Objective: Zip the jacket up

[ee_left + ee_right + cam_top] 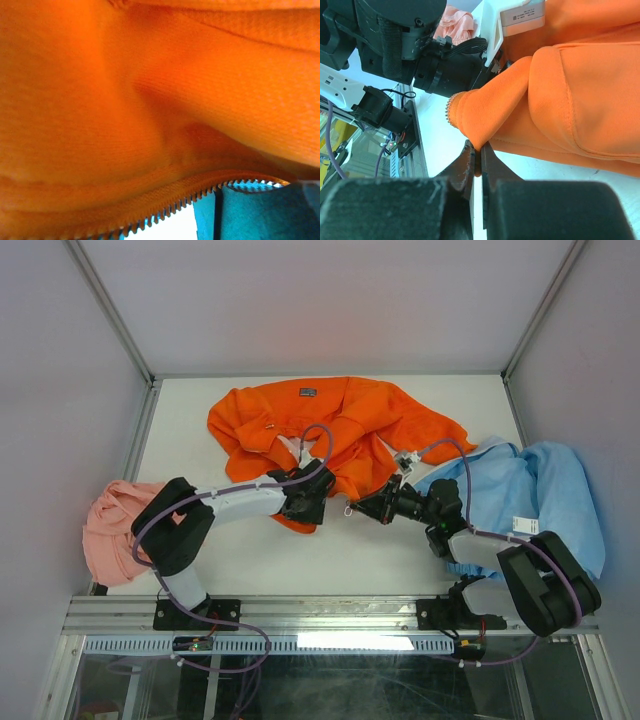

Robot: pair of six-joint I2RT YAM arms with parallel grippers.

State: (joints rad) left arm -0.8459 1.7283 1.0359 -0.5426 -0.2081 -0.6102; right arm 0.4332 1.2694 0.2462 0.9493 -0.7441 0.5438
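- Far left: crumpled salmon-pink cloth (110, 525), not in play.
- Left gripper (305, 498): pressed into the hem of the bright orange fabric jacket (330, 430), which lies rumpled at centre-back of the white table (300, 550). Its fingers are hidden, so the grasp cannot be told. A single unmated row of zipper teeth (200, 197) crosses its wrist view.
- Right gripper (477, 150): fingers pinched together on the jacket's lower edge.
- Far right: light blue garment (540, 490), not in play.
- Step, judged: securing the zipper's bottom ends.
- Next move calls for bringing both front edges together and aligning them.

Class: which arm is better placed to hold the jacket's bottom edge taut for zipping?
Right, probably: the right claw pinches the jacket hem beside the zipper teeth, while the left claw is buried in fabric, grip unseen.
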